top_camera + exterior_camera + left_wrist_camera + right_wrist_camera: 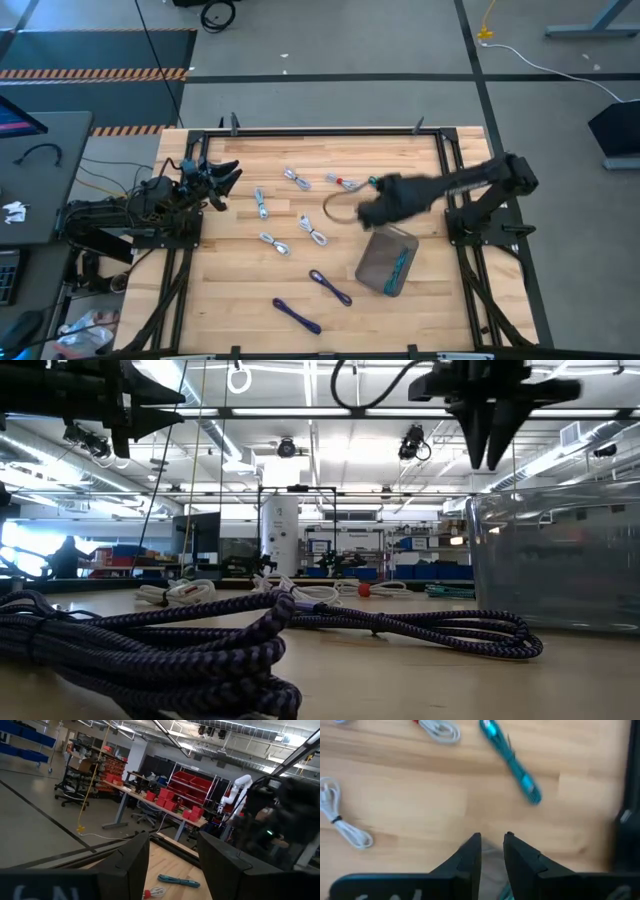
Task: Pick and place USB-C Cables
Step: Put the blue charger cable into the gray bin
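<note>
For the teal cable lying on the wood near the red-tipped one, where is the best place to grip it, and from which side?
Probably grip the teal cable at its middle, coming straight down from above. It lies flat as a thin straight bundle with bare wood on both long sides, so the right gripper should turn its fingers across the bundle's width. The red-tipped cable lies apart.

Teal cable [402, 266] in tray [374, 262]

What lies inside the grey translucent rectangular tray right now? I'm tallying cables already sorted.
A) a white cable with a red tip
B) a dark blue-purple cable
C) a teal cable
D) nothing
C: in the high view a teal coiled cable shows through the grey translucent rectangular tray, while the dark blue-purple cables and the white ones lie out on the wooden table.
</note>
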Motion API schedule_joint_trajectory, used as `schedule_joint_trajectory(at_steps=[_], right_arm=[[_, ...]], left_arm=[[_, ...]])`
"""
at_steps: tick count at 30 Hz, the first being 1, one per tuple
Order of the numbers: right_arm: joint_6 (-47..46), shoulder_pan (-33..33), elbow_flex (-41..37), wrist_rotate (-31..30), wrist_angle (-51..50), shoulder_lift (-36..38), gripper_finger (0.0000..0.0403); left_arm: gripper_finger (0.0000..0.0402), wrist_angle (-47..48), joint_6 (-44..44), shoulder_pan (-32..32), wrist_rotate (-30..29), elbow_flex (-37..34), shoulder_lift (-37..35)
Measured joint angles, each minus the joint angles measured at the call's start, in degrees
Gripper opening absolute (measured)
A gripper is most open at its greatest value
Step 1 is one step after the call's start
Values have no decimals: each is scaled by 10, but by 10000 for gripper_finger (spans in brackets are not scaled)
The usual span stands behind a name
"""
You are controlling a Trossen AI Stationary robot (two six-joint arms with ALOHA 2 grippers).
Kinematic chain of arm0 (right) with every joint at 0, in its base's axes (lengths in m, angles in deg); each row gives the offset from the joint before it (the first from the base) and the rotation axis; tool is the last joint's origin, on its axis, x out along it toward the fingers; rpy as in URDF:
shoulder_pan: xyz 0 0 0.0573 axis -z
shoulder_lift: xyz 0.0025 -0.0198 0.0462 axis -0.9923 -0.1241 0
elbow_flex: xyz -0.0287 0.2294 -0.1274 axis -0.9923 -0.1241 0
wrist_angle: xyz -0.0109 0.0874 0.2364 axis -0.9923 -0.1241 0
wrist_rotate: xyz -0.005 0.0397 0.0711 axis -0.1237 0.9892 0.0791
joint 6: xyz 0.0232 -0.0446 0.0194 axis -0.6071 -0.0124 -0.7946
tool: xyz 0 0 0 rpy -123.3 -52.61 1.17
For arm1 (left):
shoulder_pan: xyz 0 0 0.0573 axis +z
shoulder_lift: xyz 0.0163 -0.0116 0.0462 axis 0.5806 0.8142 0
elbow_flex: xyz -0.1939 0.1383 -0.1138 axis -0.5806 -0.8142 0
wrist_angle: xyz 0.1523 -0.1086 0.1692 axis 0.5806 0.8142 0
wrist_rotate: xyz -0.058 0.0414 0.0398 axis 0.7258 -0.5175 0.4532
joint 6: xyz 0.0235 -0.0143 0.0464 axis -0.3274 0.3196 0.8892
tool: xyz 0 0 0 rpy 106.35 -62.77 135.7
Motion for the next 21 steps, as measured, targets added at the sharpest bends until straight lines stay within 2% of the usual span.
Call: schedule_joint_trajectory(at_steps=[4, 10, 15, 21], right_arm=[[188, 92, 0, 21, 16, 22, 103], [420, 219, 0, 69, 69, 27, 153], [536, 280, 0, 82, 100, 27, 185], [601, 315, -34, 89, 113, 26, 192]], left_arm=[[172, -1, 0, 0, 0, 0, 0], [172, -7, 0, 0, 0, 0, 0], [172, -8, 0, 0, 0, 0, 0], [172, -8, -16, 0, 0, 0, 0]])
